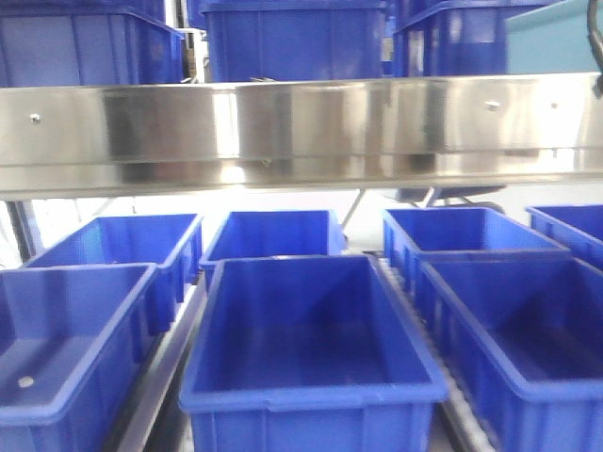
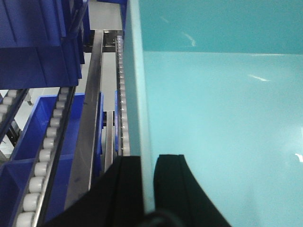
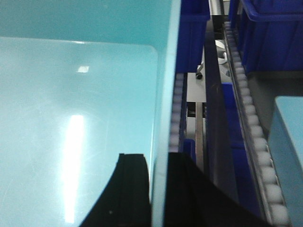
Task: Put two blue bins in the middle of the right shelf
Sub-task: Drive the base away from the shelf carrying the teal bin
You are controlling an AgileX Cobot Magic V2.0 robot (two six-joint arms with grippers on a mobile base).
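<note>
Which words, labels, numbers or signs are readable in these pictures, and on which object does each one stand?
None: no text is readable in any view. The blue bins, the steel shelf beam and the teal bin show only bare surfaces.

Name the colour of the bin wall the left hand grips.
Teal bin wall, pinched by the left hand; clearest in the left wrist view.
</note>
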